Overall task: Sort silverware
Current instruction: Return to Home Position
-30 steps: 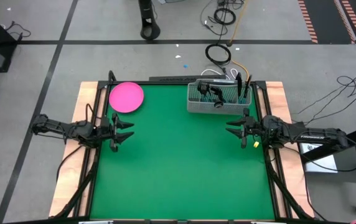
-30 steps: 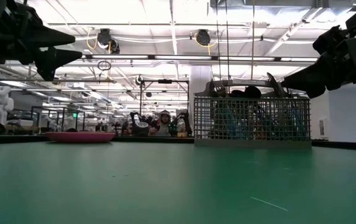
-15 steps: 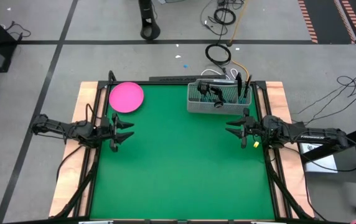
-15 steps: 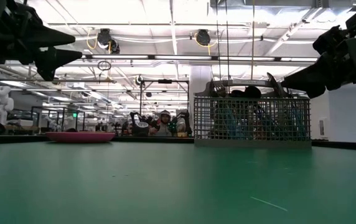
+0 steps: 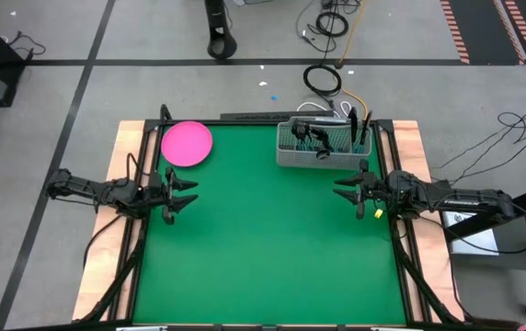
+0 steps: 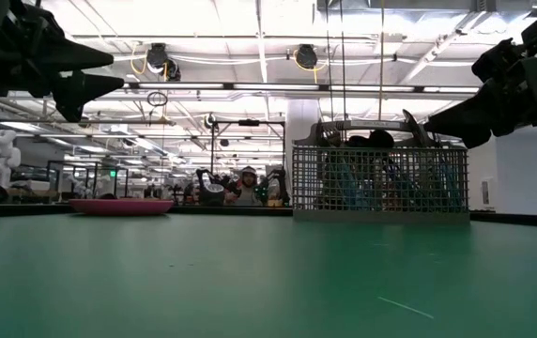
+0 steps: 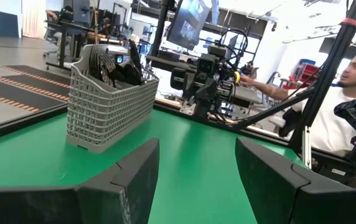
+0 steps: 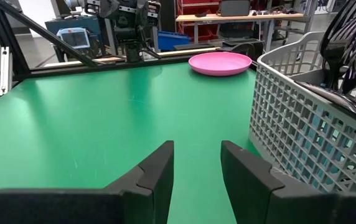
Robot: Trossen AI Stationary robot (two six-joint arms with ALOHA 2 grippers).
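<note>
As both arms hover at opposite side edges of the green surface (image 5: 263, 248), neither hand carries anything.

- **Left hand** (image 5: 189, 191): near the left edge, a little apart from the round pink plate (image 5: 187, 142). Its fingers are spread wide, with bare green between them in its wrist view.
- **Right hand** (image 5: 340, 191): near the right edge, close beside the gray wire mesh basket (image 5: 323, 156). Its fingers are parted by a narrower gap, and it is likewise empty.
- **Silverware** (image 5: 315, 136): standing inside the basket at the far right of the surface. Dark heads rise above the rim and light blue handles show through the mesh. No loose piece is seen on the open green or on the plate.
- **Step in hand, as judged:** holding both arms still, with sorting apparently complete. The two arms mirror each other and point inward, clear of the basket.
- **Next move, as judged:** little beyond settling both arms level. The right hand, being close to the basket wall, should avoid swinging toward it.
</note>
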